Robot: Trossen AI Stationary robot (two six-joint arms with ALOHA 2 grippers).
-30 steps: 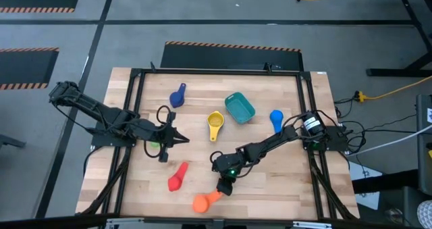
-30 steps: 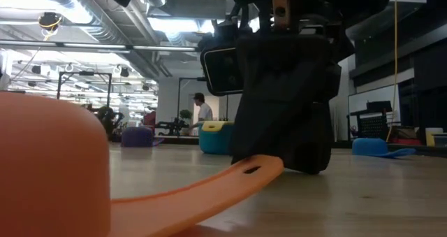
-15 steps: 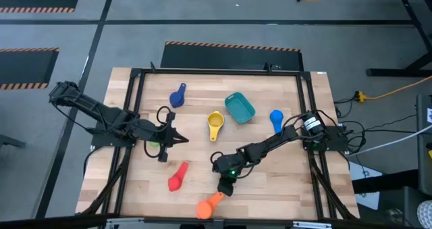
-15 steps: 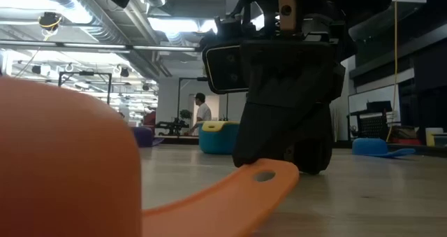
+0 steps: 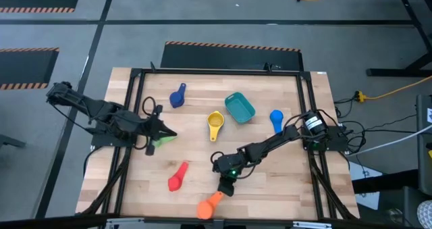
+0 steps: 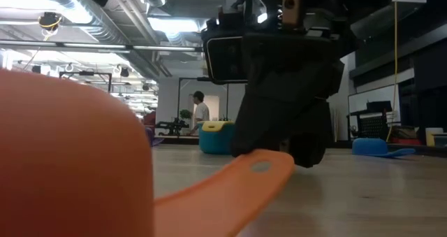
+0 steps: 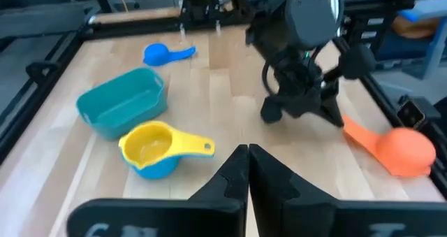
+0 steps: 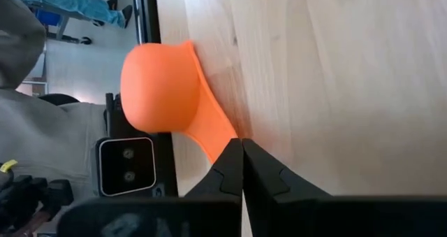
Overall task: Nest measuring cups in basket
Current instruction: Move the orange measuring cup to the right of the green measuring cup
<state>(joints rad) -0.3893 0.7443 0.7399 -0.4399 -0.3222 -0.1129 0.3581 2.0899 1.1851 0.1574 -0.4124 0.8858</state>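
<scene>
Near the table's front edge an orange measuring cup lies upside down, and my right gripper is shut at the end of its handle. The teal basket stands at the far middle, holding nothing. Just in front of it, the yellow cup sits in a blue cup. A green cup lies well below the tips of my left gripper, which is shut and holds nothing. Loose on the wood are a red cup, a dark blue cup and a light blue cup. My right gripper has the free end of the orange cup's flat handle, by its hole, at the very tips of its shut fingers. The fingers slant down from the table's right and far side, roughly along the handle. That end is raised; the bowl rests on the table.
A black frame rail runs along each side of the table. The yellow cup lies between the red cup and the basket. A camera mount stands at the near edge beside the orange cup, and people show in the room beyond.
My right gripper has shut on the orange cup's handle. The cup has swung its bowl toward the near edge, and its handle end has come up a little. My left gripper has drawn back toward the table's left edge, uncovering more of the green cup.
</scene>
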